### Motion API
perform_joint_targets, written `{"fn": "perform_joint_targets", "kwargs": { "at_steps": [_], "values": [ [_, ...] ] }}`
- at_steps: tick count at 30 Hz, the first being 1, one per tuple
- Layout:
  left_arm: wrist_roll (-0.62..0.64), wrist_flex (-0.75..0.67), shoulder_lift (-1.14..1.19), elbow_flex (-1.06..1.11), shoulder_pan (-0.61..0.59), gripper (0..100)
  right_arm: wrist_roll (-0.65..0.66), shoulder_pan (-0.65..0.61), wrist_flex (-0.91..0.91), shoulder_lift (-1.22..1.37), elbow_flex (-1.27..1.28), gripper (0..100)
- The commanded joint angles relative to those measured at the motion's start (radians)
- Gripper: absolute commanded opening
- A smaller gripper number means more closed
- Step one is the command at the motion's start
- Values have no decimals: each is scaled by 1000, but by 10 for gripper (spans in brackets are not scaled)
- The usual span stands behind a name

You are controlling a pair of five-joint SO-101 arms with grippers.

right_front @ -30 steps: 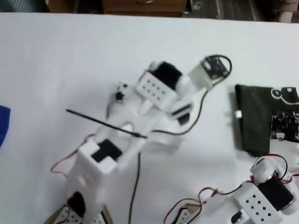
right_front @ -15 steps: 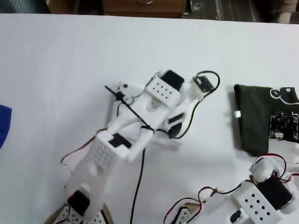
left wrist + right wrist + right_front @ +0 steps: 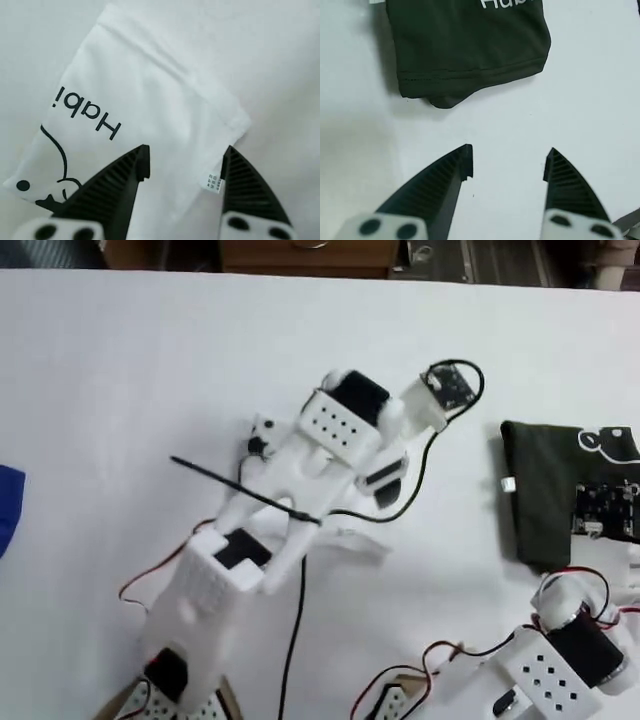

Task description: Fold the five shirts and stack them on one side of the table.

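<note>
White shirt (image 3: pixel 150 95) sits partly hidden behind the spread left end effector (image 3: pixel 187 148)

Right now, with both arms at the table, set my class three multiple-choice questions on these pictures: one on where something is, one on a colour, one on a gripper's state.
1. Which gripper hangs over the white folded shirt? A the left; B the right; C neither.
2. What colour is its print? A red; B black; C blue.
3. How does the right gripper stand? A shut on a shirt; B shut, empty; C open, empty.
Key: 1 A, the left gripper frames it in its own wrist view. 2 B, the letters are black. 3 C, its jaws gape over bare table, short of the dark folded shirt.
</note>
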Motion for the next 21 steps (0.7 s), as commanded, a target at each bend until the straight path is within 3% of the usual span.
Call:
{"fn": "perform_joint_targets", "kwargs": {
  "at_steps": [1, 4, 8, 16, 21],
  "values": [
    [5, 17, -86, -12, -31, 253, -44, -58, -70, 28, -8, 239],
    [0, -18, -81, 113, -37, 253, -106, -119, -162, 177, -57, 214],
    [0, -110, -71, 269, -37, 253, -206, -205, -136, 524, -328, 208],
    [0, -238, -77, 400, -129, 253, -253, -357, 254, 1216, -1083, 209],
    [5, -203, -78, 269, -146, 253, -247, -450, 360, 1526, -1419, 209]
  ]
}}
